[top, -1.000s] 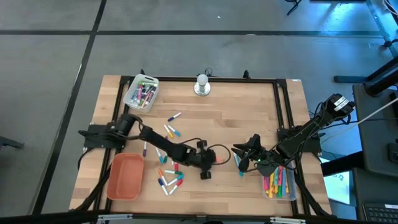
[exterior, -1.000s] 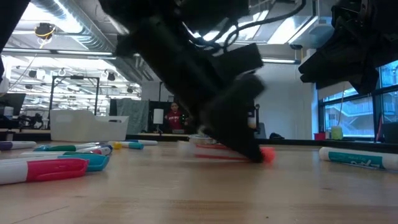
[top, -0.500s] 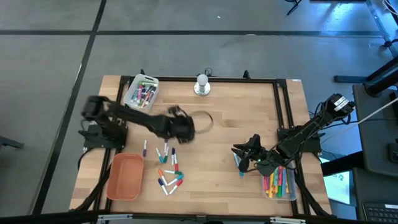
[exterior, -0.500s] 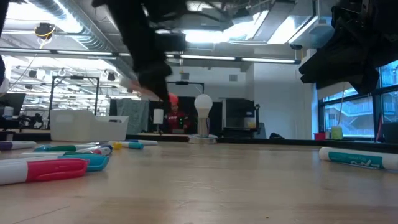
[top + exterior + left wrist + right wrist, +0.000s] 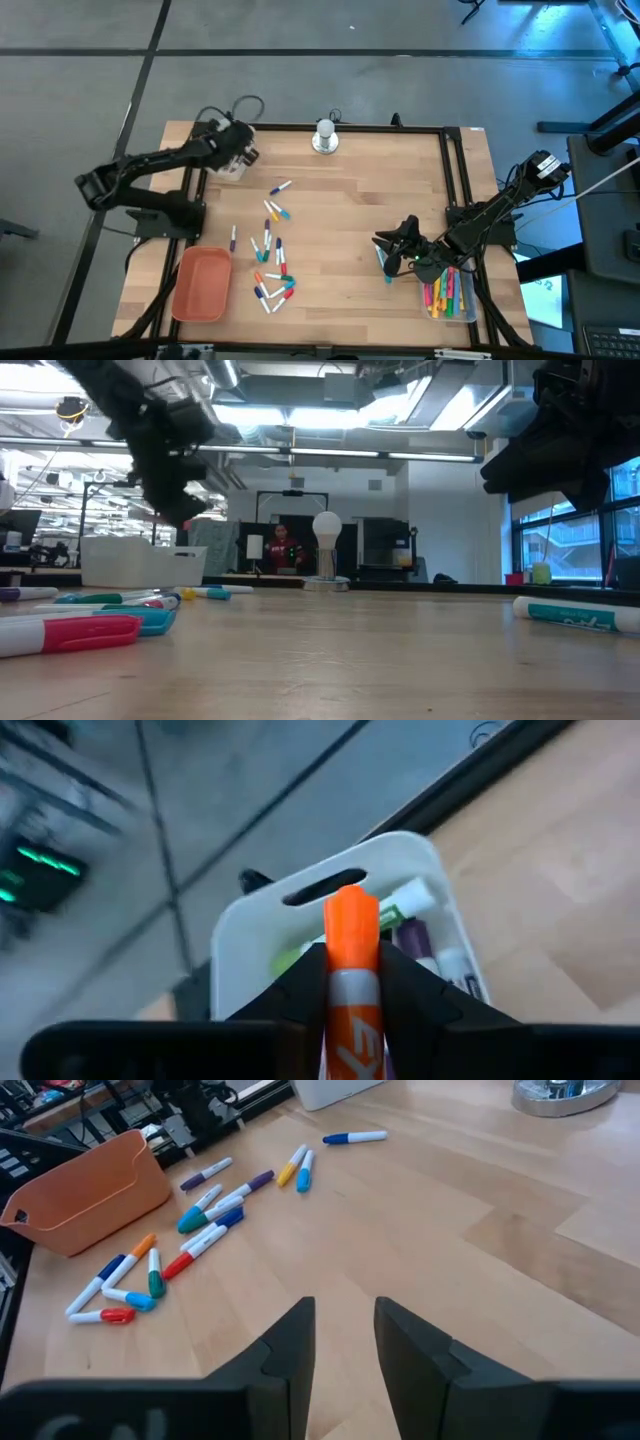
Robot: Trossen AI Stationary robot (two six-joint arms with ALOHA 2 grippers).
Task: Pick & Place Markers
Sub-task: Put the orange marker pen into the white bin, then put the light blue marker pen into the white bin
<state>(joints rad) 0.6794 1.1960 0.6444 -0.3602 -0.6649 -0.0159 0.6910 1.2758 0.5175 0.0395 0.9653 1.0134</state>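
My left gripper (image 5: 240,154) hangs over the white tray (image 5: 226,146) at the table's far left and is shut on a marker with an orange cap (image 5: 350,925). That tray holds several markers. Several loose markers (image 5: 270,255) lie flat on the wood left of the middle. My right gripper (image 5: 381,243) is open and hovers near the right side, just beyond a teal marker (image 5: 386,266) lying on the table. In the right wrist view its fingers (image 5: 295,1335) stand apart over bare wood. My left gripper pinches the marker's white barrel (image 5: 350,995) between its two fingers, just behind the orange cap. The marker lies along the fingers, and its cap sticks out past the tips. It is lifted clear, above the white tray (image 5: 250,935).
An orange tray (image 5: 202,283) sits at the near left. A clear tray (image 5: 447,293) with coloured markers sits at the near right. A white bulb on a silver base (image 5: 325,136) stands at the far edge. Bare wood lies across the middle.
My left gripper has swung from the table's middle up and toward the far left corner, carrying the orange-capped marker off the wood to above the white tray. The right arm has kept still.
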